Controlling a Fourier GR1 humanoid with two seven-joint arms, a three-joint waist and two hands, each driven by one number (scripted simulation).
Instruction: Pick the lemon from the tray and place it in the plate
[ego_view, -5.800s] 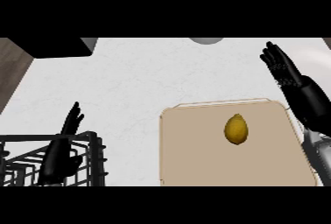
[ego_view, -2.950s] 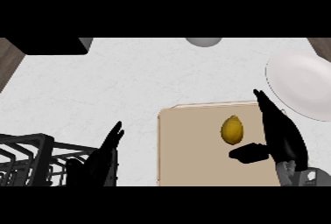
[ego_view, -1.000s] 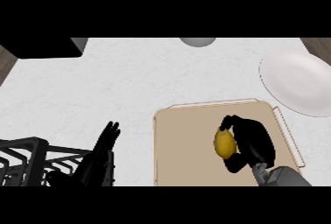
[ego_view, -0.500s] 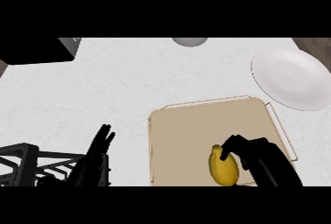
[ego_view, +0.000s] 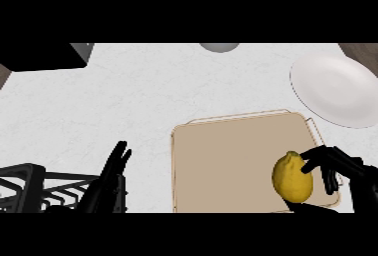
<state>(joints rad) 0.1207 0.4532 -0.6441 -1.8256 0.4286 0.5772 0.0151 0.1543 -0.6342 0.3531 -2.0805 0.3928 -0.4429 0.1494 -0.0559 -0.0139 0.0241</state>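
The yellow lemon (ego_view: 292, 177) is over the near right part of the beige tray (ego_view: 229, 160), low in the head view. My right hand (ego_view: 341, 172) is curled round its right side and holds it. The white plate (ego_view: 335, 90) lies on the counter at the far right, beyond the tray's right corner and apart from the hand. At the lower left my left hand (ego_view: 111, 182) rests with straight fingers pointing up, at the black rack's right edge.
A black wire rack (ego_view: 33, 190) stands at the lower left corner, just left of my left hand. A grey round object (ego_view: 219, 46) sits at the counter's far edge. A black block (ego_view: 40, 56) fills the far left corner.
My right hand closed round the lemon and drew it toward the tray's near right corner. The view shifted, so the plate now shows more fully at the far right.
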